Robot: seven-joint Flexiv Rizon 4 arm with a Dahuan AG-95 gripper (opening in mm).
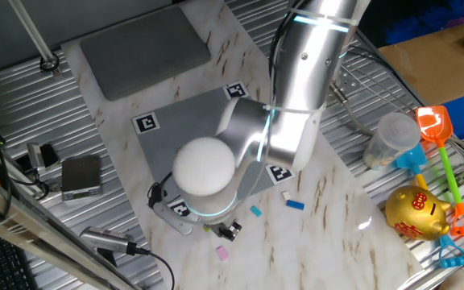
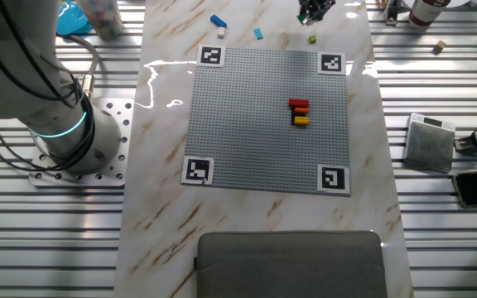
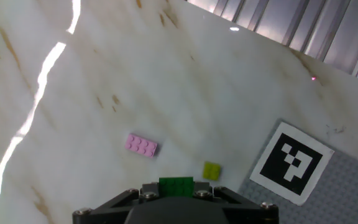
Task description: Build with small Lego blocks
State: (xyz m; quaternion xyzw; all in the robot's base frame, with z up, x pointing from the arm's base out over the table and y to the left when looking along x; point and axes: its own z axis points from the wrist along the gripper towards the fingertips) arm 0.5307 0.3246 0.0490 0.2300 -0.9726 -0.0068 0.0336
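the gripper hangs over the marble tabletop just off the grey studded plate, and a green brick sits pinched between its fingers at the bottom of the hand view. from the other fixed view the gripper is up at twelve o'clock, right at the top edge of the picture.

in the hand view a yellow-green brick lies just at two o'clock of the green one, near the plate's corner marker, and a pink brick rests at ten o'clock, apart from both. beyond them the marble runs bare out to the ribbed metal surround at one o'clock.

on the plate a small stack of red, orange and yellow bricks stands right of centre, with open studs all around it. a blue brick and a light blue brick lie on the marble off the plate's far edge, toward eleven o'clock. a grey pad lies at six o'clock, close to the plate's near edge.
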